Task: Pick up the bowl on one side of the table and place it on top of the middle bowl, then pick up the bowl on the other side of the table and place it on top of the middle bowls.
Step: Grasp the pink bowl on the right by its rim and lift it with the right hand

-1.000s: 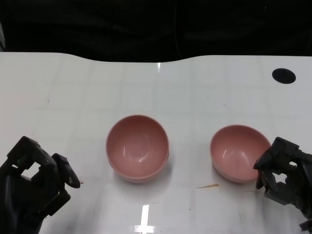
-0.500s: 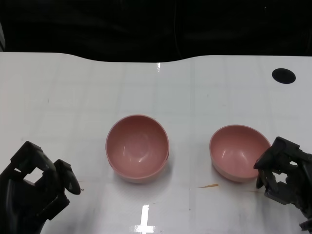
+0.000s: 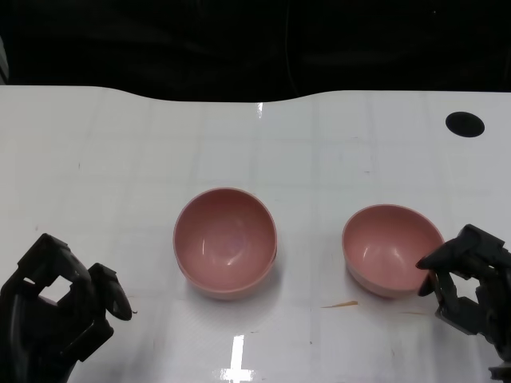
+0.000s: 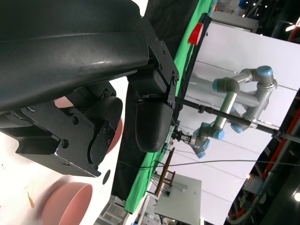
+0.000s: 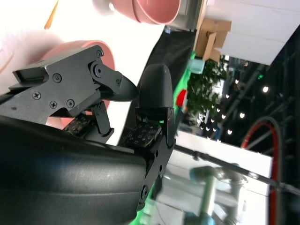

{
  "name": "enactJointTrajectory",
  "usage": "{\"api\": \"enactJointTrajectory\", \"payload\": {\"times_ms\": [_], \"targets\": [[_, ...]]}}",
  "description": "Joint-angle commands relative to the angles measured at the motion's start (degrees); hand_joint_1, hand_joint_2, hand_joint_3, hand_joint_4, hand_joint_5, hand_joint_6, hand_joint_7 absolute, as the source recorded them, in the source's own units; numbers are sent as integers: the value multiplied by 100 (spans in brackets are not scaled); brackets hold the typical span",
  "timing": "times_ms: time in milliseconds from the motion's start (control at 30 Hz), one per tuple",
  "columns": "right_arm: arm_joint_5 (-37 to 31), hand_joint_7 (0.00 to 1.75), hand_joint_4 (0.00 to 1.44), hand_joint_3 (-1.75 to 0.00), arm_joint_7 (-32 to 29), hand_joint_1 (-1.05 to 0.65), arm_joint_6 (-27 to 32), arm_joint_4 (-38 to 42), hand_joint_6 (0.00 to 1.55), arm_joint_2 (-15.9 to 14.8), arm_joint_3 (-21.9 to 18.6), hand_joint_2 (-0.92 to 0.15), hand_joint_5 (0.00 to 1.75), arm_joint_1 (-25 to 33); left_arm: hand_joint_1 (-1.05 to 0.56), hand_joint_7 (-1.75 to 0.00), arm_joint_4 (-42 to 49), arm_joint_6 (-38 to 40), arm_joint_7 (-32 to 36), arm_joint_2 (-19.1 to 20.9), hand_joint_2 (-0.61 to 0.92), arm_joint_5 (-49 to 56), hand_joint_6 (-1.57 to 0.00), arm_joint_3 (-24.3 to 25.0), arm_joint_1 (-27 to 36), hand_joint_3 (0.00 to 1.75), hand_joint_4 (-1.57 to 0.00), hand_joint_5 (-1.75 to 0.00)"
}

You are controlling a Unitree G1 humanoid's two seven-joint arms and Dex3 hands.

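The right bowl [image 3: 391, 251] is seen on the tabletop [image 3: 120, 159], touching or nearly touching the empty, barely open right robot hand [image 3: 471, 283]; the middle bowls [image 3: 226, 242] are stacked one inside the other. It is judged light, stiff and slick; its near rim is best pinched; the left robot hand [image 3: 60, 299] is empty, loosely curled.

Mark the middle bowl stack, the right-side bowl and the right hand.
middle bowl stack [image 3: 225, 239], head view, inner floor of the top bowl
right-side bowl [image 3: 387, 247], head view, inner wall
right hand [image 3: 471, 283], head view, middle of the black fingers
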Motion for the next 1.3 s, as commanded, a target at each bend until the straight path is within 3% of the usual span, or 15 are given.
{"api": "enactJointTrajectory", "payload": {"times_ms": [33, 67, 167, 200, 267, 367, 633, 800, 933, 1300], "targets": [[-438, 67, 74, -41, -266, -29, -534, 287, 84, -196, -61, -89, 116, -49, 8, -175, -50, 22, 0, 0, 57, 29, -78, 55, 24, 156, -101, -175], [-639, 42, 73, -35, -376, -36, -663, 369, 86, -258, -65, -91, 89, -73, 8, -175, -57, 28, 6, -7, 56, 32, -78, 60, 26, 156, -101, -175], [-1170, 12, 75, -31, -752, -43, -931, 539, 89, -376, -81, -92, 55, -127, 8, -175, -74, 43, 2, -26, 57, 22, -77, 71, 34, 156, -100, -175], [-1613, 10, 76, -31, -1014, -43, -942, 444, 90, -455, -98, -92, 52, -101, 8, -175, -83, 40, 3, -31, 57, 27, -77, 72, 41, 155, -100, -175], [-2430, 2, 59, -33, -1554, -54, -839, 189, 68, -581, -103, -92, 22, -20, 8, -175, -98, 40, 1, -36, 57, 33, -77, 74, 53, 155, -100, -175], [-3314, 0, 46, -32, -2237, -61, -496, -243, 53, -704, -15, -92, 6, 135, 8, -175, -135, 68, 24, -41, 58, 51, -77, 73, 72, 154, -99, -175], [-4467, 0, 31, -24, -3140, -79, 832, -1505, 34, -955, 460, -92, 0, 570, 9, -175, -184, 80, 77, -108, 61, 93, -76, 76, 83, 151, -98, -175], [-4709, 0, 31, -21, -3263, -83, 1551, -2081, 32, -1128, 777, -92, 0, 714, 9, -175, -199, 84, 101, -145, 62, 136, -76, 81, 83, 149, -98, -175], [-5061, 2, 35, -22, -3039, -87, 2454, -2633, 35, -1327, 1059, -92, 2, 652, 9, -175, -219, 68, 137, -199, 62, 160, -76, 70, 83, 149, -98, -175], [-5047, 2, 43, -21, -2950, -84, 3361, -2917, 40, -1682, 1687, -92, 4, 421, 8, -175, -215, 46, 109, -228, 61, 179, -76, 96, 68, 150, -98, -175]]}}
